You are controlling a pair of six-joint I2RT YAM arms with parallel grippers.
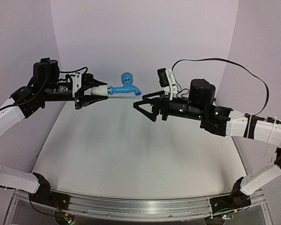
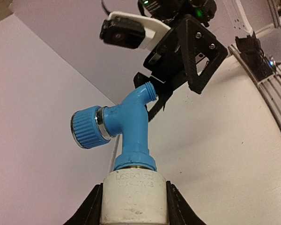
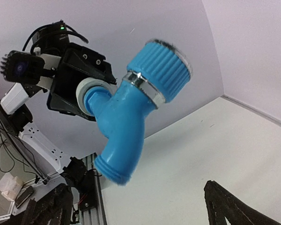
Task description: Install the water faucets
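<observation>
Above the counter [image 1: 131, 154], in mid-air between the two arms, the light-blue faucet [image 1: 126, 86] sits with its inlet end seated in a white fitting [image 1: 99, 90]. Left end effector [image 1: 94, 93] is narrow and clamped on that fitting, not on the faucet itself. Right end effector [image 1: 139, 100] stands wide, holding nothing, just beside the spout [image 1: 136, 92] but apart from it. Handling judgement: moulded plastic, so light and rigid, and smooth enough to slip under a twisting load. The threads would likely cross if forced off-axis. Best purchase looks to be the straight body below the branch. The ribbed knob [image 2: 86, 127] would also give grip, though it may spin freely; cannot confirm. Top view gives the layout and the gap between spout and right end effector, but shows the joint only small. Left wrist view shows the faucet base meeting the fitting squarely; the embossed lettering there is too faint to read with confidence. Right wrist view shows the spout mouth from below, with its own fingers [image 3: 229, 206] far apart at the bottom corners.
</observation>
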